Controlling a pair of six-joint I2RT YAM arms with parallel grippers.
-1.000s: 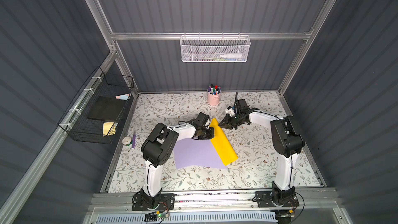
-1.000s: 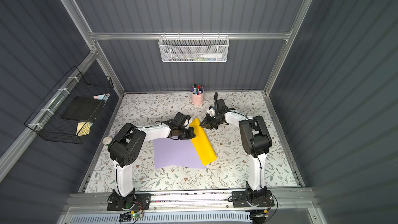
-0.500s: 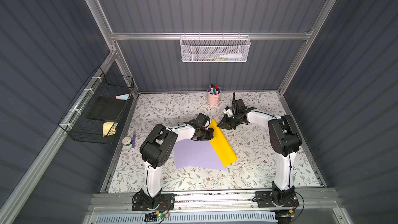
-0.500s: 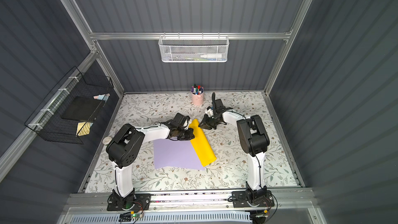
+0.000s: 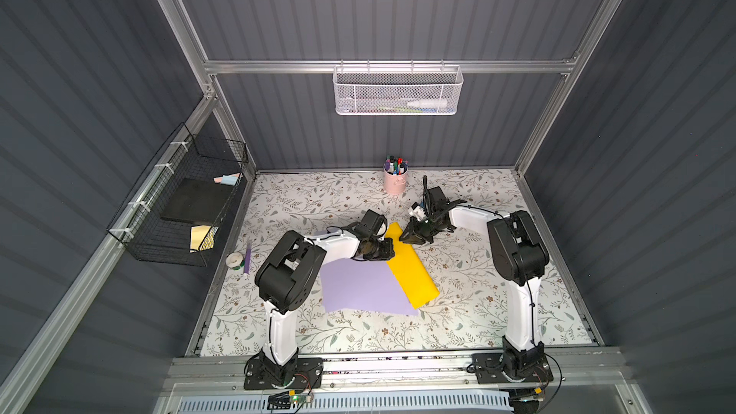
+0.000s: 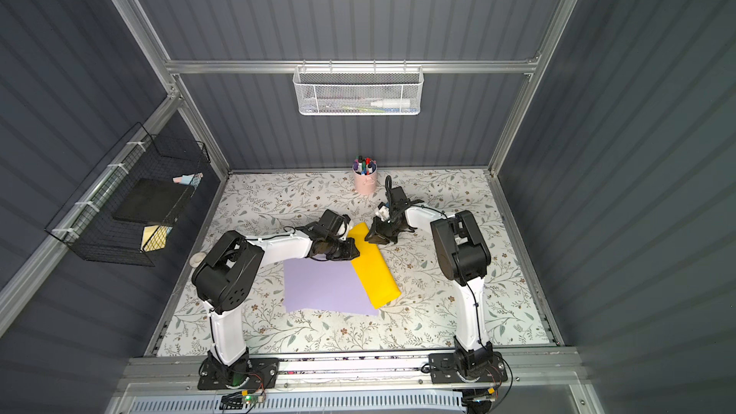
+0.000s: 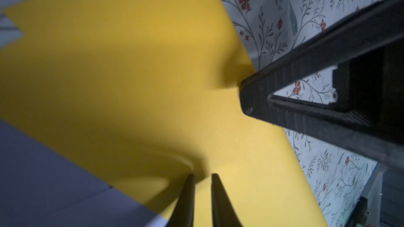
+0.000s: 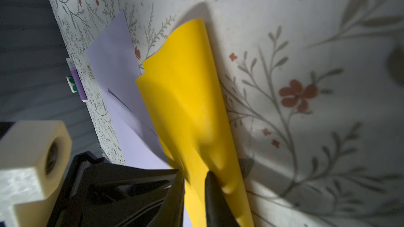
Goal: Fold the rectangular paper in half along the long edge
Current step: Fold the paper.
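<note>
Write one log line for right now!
yellow rectangular paper: folded over, rounded fold | left claw: open on it | right claw: pinching its end

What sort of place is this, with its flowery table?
Probably a robot test booth dressed as a craft desk: ribbed grey walls in a metal frame, a left arm and right arm bolted to a front rail, and a pink cup of markers behind yellow paper and a purple sheet.
</note>
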